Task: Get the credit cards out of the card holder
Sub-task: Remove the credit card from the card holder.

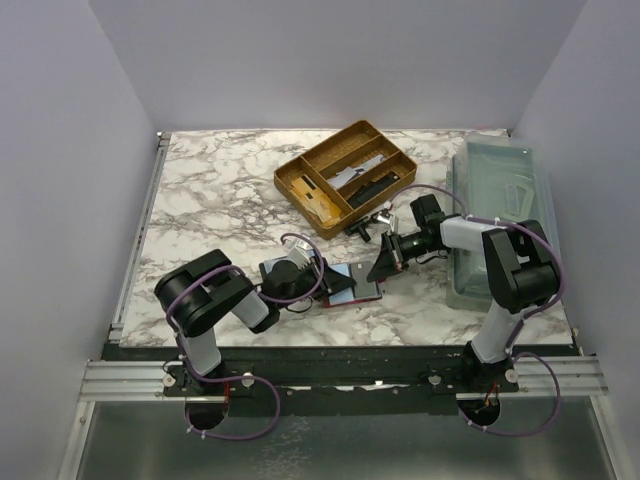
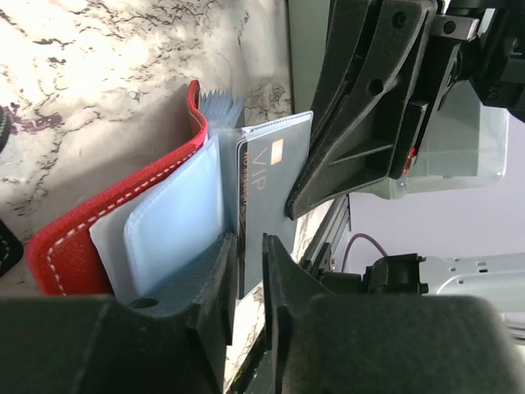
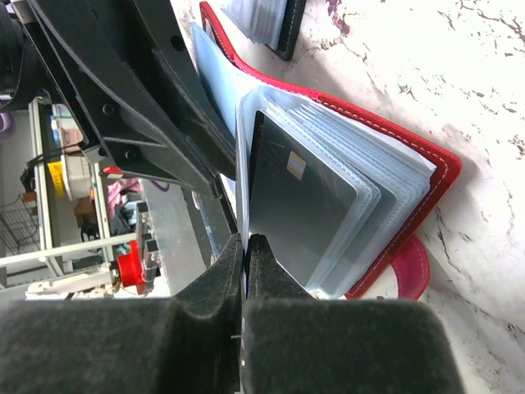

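- Bench (image 1: 220, 190): you have white marble here, grey-black veins running all over it.
- Card holder (image 2: 90, 222): red cover with white stitching along the edge. The sleeves inside are clear, with a pale blue cast.
- Credit card (image 2: 264, 205): slate grey and slightly glossy. You can pick out a gold chip square and pale "VIP" lettering.
- Left end effector (image 2: 246, 254) and right end effector (image 3: 244, 246): both matte black.
- Tray (image 1: 298, 178): mustard brown, with black and silvery pieces showing inside.
- Bin (image 1: 500, 150): see-through, faint green tint.
- Cable (image 2: 365, 238): purple.
- Walls (image 1: 330, 60): plain pale lilac-grey, no pattern.
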Motion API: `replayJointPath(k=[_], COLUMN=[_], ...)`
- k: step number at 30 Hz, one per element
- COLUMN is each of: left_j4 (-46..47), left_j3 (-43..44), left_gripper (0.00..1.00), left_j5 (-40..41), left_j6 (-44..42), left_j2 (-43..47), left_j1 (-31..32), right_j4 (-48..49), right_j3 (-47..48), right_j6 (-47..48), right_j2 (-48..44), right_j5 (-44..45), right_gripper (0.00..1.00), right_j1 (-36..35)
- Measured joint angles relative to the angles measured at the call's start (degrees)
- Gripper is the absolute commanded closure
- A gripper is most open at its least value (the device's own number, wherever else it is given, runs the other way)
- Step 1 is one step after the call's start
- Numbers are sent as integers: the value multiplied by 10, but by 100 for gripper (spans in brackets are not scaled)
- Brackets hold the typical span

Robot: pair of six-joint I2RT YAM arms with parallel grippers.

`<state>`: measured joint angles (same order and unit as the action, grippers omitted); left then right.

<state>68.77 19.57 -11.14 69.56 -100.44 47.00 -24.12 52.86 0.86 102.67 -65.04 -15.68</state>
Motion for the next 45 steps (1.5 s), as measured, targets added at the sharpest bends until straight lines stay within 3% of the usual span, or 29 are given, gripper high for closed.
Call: replayJointPath(k=[7, 11, 14, 20, 26, 38, 41, 45], left_j4=[15, 27, 37, 59, 73, 89, 76, 22], left_j3=[-4, -6, -12, -17, -34, -73, -73, -70], left_gripper=[87, 100, 100, 100, 100, 100, 97, 85], left_j5=[2, 3, 3, 2, 5, 7, 11, 18], left_j6=[4, 9, 12, 14, 7, -14, -19, -37], left_j2=[-19, -28, -30, -28, 3, 21, 37, 79], left_j1=[0, 0, 0, 1, 3, 4, 4, 4], right_j4=[-1, -2, -5, -11, -18, -35, -39, -39], right_j3=[3, 5, 6, 11, 14, 24, 24, 24], right_j6=[0, 0, 0, 3, 14, 41, 44, 48], right_j2=[4, 6, 9, 9, 8, 1, 2, 2], right_j5=[9, 12, 14, 19, 29, 24, 25, 25], right_gripper=[100, 100, 95, 69, 55, 52, 52, 54], right_j1=[-7, -9, -11, -20, -28, -28, -28, -28])
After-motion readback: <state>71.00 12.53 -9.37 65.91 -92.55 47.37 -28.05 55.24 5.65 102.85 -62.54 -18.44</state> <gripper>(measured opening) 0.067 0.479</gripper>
